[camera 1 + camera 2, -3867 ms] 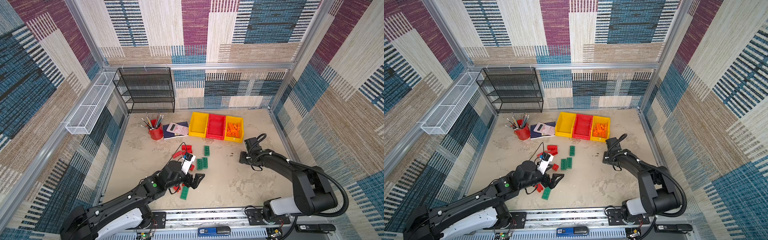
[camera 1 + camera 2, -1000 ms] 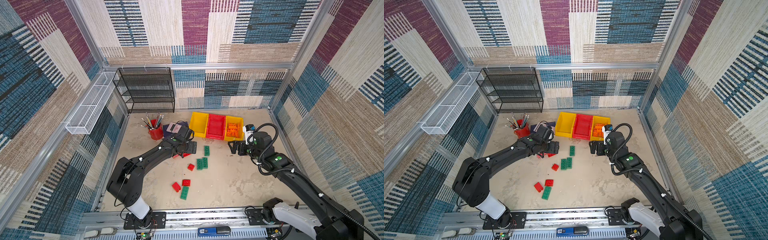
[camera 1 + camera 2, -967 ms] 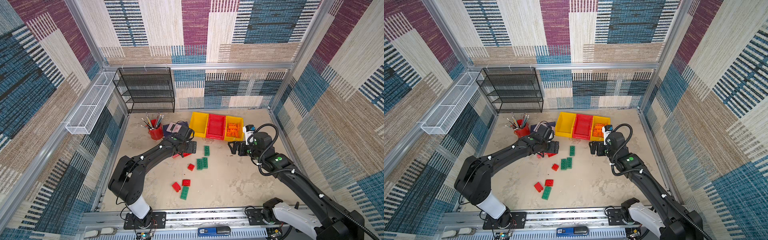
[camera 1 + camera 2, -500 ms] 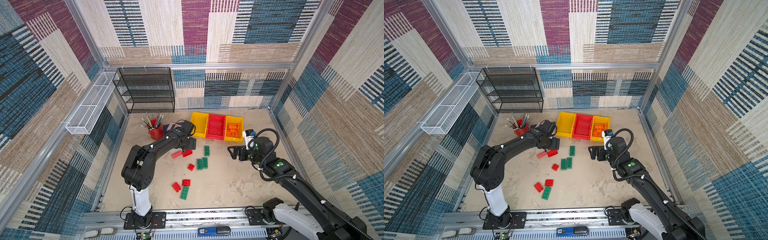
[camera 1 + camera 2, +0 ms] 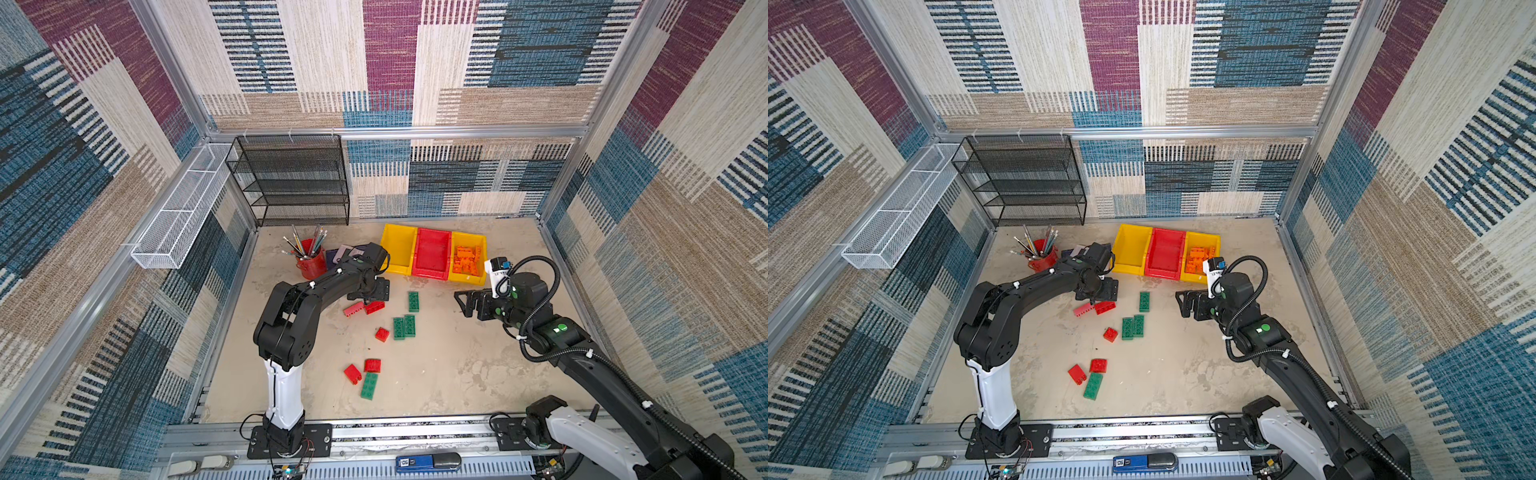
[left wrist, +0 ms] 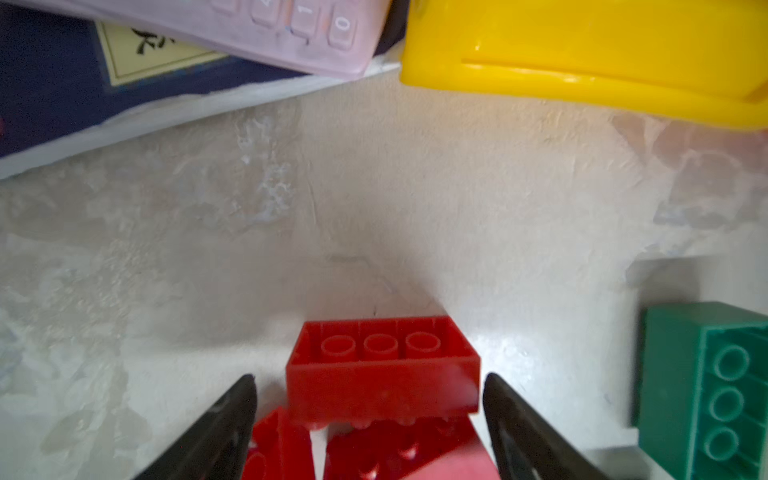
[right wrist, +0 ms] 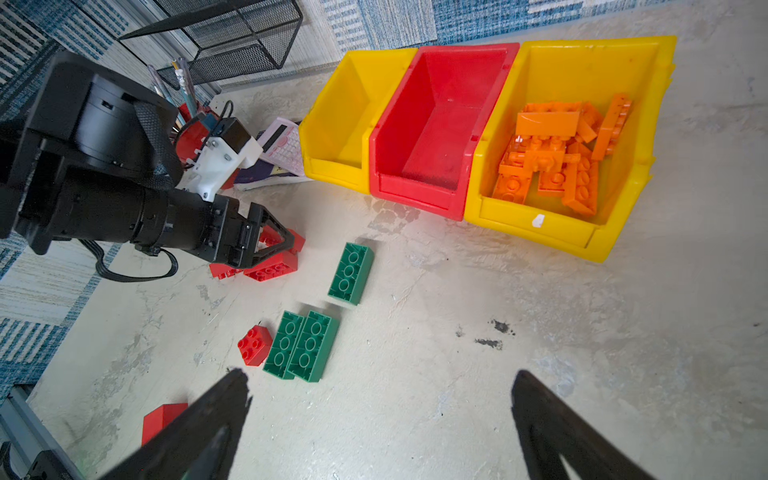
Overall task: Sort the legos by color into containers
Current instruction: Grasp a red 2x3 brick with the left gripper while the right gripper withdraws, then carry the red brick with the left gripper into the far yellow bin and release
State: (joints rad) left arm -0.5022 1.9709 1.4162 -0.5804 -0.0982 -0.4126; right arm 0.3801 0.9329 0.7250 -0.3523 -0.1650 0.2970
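Three joined containers stand at the back: an empty yellow bin [image 5: 398,249], an empty red bin [image 5: 432,253] and a yellow bin [image 5: 467,259] holding several orange legos [image 7: 552,162]. Red and green legos lie loose on the table. My left gripper [image 5: 370,300] is open low over a small red cluster. Its fingers straddle an upside-down red brick [image 6: 382,365], with a gap on one side; more red bricks [image 7: 270,268] lie beneath. My right gripper [image 7: 378,378] hangs open and empty above bare table, near a green pair [image 7: 301,347] and a small red brick [image 7: 254,345].
A single green brick [image 5: 412,301] lies between the arms. Two red bricks [image 5: 372,365] and a green one [image 5: 369,386] lie nearer the front. A red pencil cup [image 5: 311,262], a calculator on a book [image 6: 291,29], a black mesh shelf [image 5: 291,183] and a white wire basket [image 5: 183,208] are at the back left.
The left gripper came from the front bricks to the red cluster by the bins and stays there, its elbow rising. The right gripper shifted a little to the left and now barely moves, still open.
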